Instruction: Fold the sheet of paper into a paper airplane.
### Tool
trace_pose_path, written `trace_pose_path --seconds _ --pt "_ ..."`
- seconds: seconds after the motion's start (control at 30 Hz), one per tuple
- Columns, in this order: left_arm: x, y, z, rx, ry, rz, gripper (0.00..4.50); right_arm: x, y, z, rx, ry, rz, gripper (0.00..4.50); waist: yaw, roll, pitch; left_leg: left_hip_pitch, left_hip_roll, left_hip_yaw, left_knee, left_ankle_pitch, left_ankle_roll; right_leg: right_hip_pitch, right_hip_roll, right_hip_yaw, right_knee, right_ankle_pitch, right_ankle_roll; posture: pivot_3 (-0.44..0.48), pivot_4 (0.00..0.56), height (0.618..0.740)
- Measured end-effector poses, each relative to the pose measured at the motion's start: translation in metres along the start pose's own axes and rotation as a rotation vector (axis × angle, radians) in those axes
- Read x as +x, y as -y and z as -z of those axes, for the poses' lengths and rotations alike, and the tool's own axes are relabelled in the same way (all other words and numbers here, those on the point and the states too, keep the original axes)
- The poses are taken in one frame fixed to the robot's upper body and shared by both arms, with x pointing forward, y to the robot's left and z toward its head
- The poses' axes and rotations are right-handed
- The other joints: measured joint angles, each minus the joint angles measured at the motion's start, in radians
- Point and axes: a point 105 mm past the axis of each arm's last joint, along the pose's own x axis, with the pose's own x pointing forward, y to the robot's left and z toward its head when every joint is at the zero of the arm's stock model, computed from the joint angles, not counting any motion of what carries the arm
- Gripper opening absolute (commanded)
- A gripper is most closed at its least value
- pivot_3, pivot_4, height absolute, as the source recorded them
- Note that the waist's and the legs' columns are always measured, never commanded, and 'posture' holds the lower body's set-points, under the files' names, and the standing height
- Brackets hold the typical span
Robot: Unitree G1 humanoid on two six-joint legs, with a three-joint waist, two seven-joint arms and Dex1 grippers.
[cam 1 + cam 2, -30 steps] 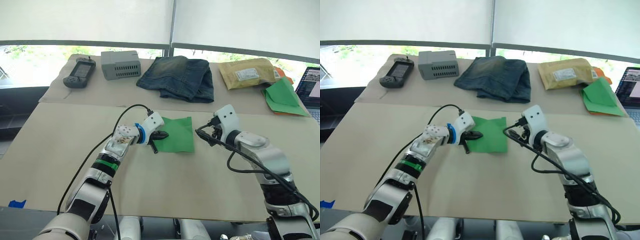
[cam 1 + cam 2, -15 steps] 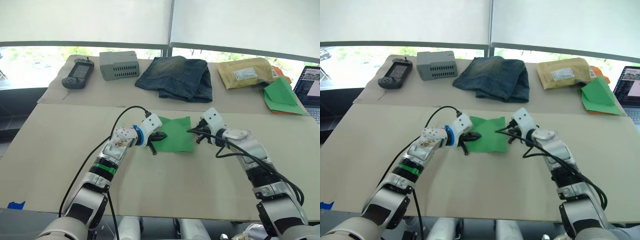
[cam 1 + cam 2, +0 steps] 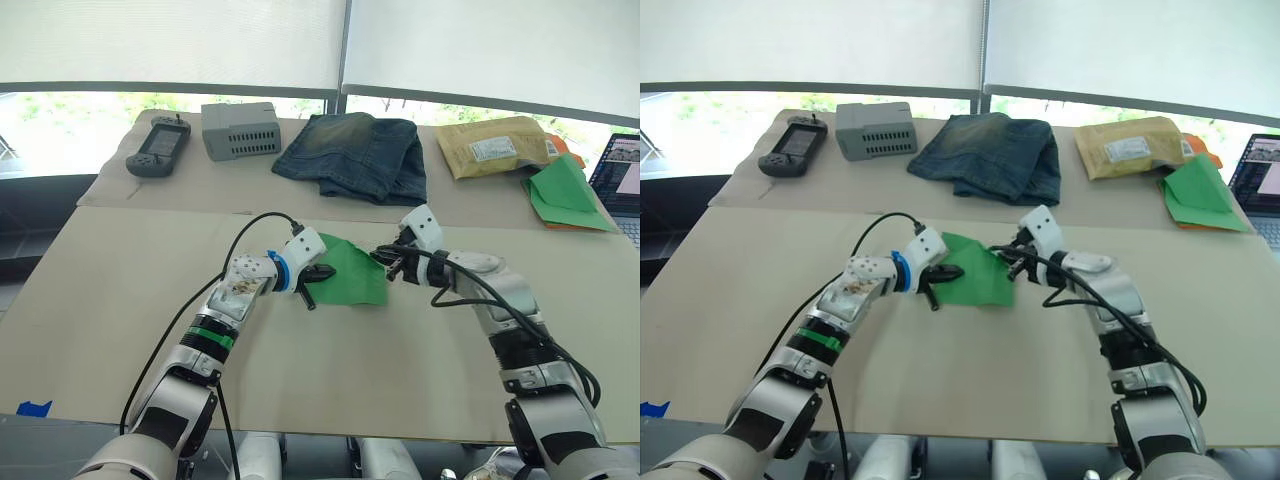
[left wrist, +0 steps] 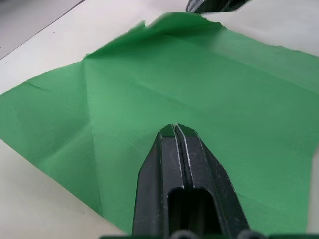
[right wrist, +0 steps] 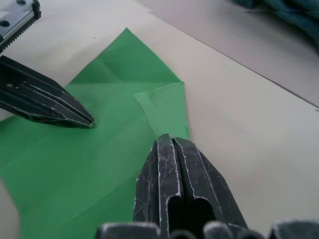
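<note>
The sheet of paper (image 3: 352, 283) is bright green and creased, and lies flat on the brown table cover (image 3: 120, 290) mid-table. My left gripper (image 3: 328, 270) is shut, its black tips (image 4: 175, 128) resting on the sheet's left part. My right gripper (image 3: 384, 257) is shut at the sheet's far right corner. That corner flap (image 5: 167, 107) is lifted and bent inward over the sheet, and it runs into my right fingertips (image 5: 168, 138). The left gripper (image 5: 75, 114) also shows in the right wrist view.
Along the back lie a black handheld console (image 3: 158, 148), a grey box (image 3: 240, 130), folded jeans (image 3: 355, 155) and a padded envelope (image 3: 495, 147). A green paper heap with an orange sheet (image 3: 565, 195) and a laptop (image 3: 620, 175) sit at the far right.
My right gripper moved left to the sheet's far right corner and shut there. That corner has lifted and bent inward. The left gripper has stayed in place.
</note>
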Motion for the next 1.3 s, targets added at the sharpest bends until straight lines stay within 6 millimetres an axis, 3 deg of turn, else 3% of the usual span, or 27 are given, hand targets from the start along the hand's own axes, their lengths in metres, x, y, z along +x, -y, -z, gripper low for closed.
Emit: trace_pose_path --seconds 0.2,0.33,0.43,0.53,0.57,0.7,0.77,0.97,1.3 --pt "0.000 0.001 0.000 0.000 0.001 0.001 0.00 -0.016 0.014 -0.002 -0.074 -0.022 0.047 0.02 0.001 0.000 0.000 0.000 0.000 0.000 0.000 0.000 0.000 0.000 0.000 0.000 0.000 0.000 0.000 0.000 0.150 0.740" --pt "0.001 0.002 -0.001 0.003 0.004 0.004 0.00 -0.025 -0.011 -0.014 -0.074 0.011 -0.091 0.02 0.001 0.000 0.000 0.000 0.000 -0.001 0.000 0.000 0.000 0.000 0.000 0.000 0.000 0.000 0.000 0.000 0.150 0.740" --pt "0.000 0.002 -0.001 0.003 0.004 0.004 0.00 -0.026 -0.035 -0.010 -0.044 -0.008 -0.209 0.02 0.001 0.000 0.000 0.000 0.000 -0.001 0.000 0.000 0.000 0.001 0.000 0.000 0.000 0.000 0.000 0.000 0.150 0.740" --pt "0.001 0.002 0.000 0.003 0.003 0.006 0.00 -0.015 -0.041 -0.004 -0.012 -0.016 -0.206 0.02 -0.001 0.000 0.000 0.001 0.000 -0.001 0.000 0.000 0.000 0.001 0.000 0.000 0.000 0.000 0.000 0.000 0.150 0.740" --pt "0.000 0.002 0.000 0.002 0.002 0.005 0.00 -0.002 -0.032 -0.002 0.000 -0.010 -0.137 0.02 -0.005 0.000 0.000 0.002 0.000 0.000 0.001 0.000 0.000 0.002 0.000 0.000 0.000 0.000 0.000 0.000 0.150 0.740" --pt "0.003 0.006 -0.001 0.006 0.007 0.019 0.00 0.013 -0.004 0.000 -0.018 -0.027 0.030 0.02 -0.002 0.001 0.000 0.002 0.000 0.000 0.000 0.000 0.000 0.002 0.000 0.000 -0.001 0.000 0.000 0.000 0.150 0.740" --pt "0.002 0.006 -0.002 0.007 0.007 0.019 0.00 0.018 -0.001 -0.002 -0.015 -0.015 0.047 0.02 -0.002 0.001 0.000 0.002 0.000 -0.001 0.000 0.000 0.000 0.002 0.000 -0.001 -0.001 0.000 0.000 0.000 0.150 0.740" --pt "0.000 0.005 0.000 0.008 0.006 0.012 0.00 0.023 0.011 0.017 0.011 -0.071 0.085 0.02 -0.003 0.002 0.000 0.002 0.000 -0.001 0.000 0.000 0.000 0.002 0.000 -0.001 -0.001 0.000 0.000 0.000 0.150 0.740" --pt "0.001 0.007 0.000 0.005 0.010 0.014 0.00 0.018 0.011 0.013 -0.028 -0.061 0.086 0.02 -0.004 0.002 0.000 0.002 0.000 -0.001 0.000 0.000 0.000 0.003 0.000 -0.001 -0.001 0.000 0.000 0.000 0.150 0.740"
